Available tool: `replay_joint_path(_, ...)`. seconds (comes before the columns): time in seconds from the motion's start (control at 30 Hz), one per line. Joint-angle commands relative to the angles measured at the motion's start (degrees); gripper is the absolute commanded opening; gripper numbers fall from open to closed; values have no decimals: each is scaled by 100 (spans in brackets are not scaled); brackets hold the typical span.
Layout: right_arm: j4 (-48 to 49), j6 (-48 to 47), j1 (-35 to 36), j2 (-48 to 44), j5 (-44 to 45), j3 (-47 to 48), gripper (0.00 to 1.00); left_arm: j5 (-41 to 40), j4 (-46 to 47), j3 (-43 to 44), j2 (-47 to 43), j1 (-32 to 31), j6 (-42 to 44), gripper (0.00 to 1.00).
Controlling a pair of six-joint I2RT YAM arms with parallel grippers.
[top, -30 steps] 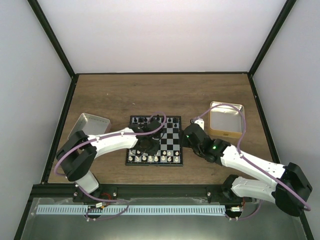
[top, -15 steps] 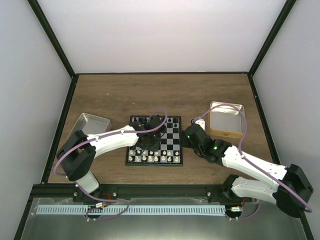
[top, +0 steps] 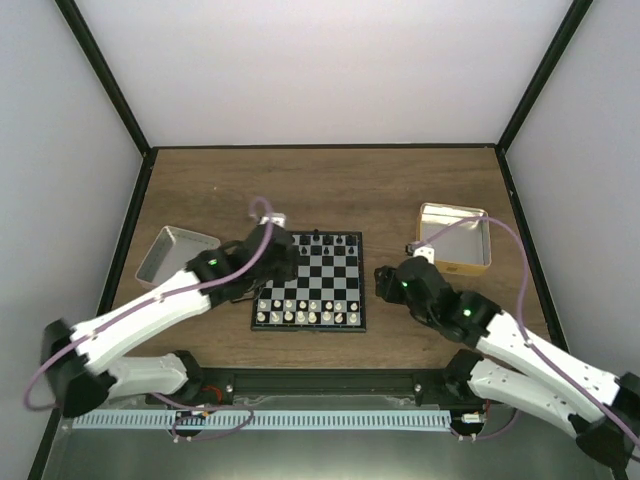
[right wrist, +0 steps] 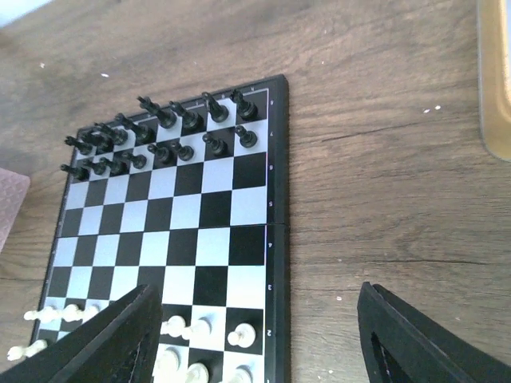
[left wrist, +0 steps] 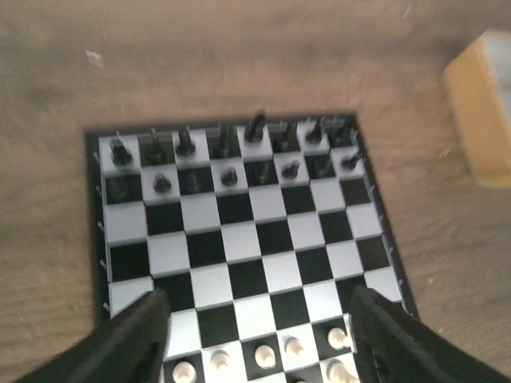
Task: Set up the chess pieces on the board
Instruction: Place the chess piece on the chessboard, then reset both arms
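Note:
The board (top: 322,277) lies in the middle of the table. Black chess pieces (top: 326,241) fill its two far rows and cream-white pieces (top: 305,315) stand along its near rows. My left gripper (top: 278,262) hovers at the board's left side. In the left wrist view it (left wrist: 259,339) is open above the white pieces (left wrist: 294,347), nothing between its fingers (left wrist: 132,339). My right gripper (top: 385,281) hangs just off the board's right edge. In the right wrist view it (right wrist: 263,335) is open and empty, straddling that edge (right wrist: 275,239).
A silver tin tray (top: 160,262) sits left of the board, under the left arm. A gold-rimmed square tin (top: 478,232) stands at the right, its corner showing in the right wrist view (right wrist: 497,80). Bare wooden tabletop (top: 320,190) lies beyond the board.
My left gripper has moved away from over the board's middle toward its left edge and opened. The right arm has pulled slightly back and to the right.

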Motion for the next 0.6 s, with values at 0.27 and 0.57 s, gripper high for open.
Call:
replay_joint_path(0.27,-1227,-610,-31,-1522,517,1097,86,-1257,859,-865,-3386,-10,537,100)
replay_joint_path(0.57,-1169,-1987,-31,-1936,995,2188,94,-2129,478,-580,-4690,-15,711,100)
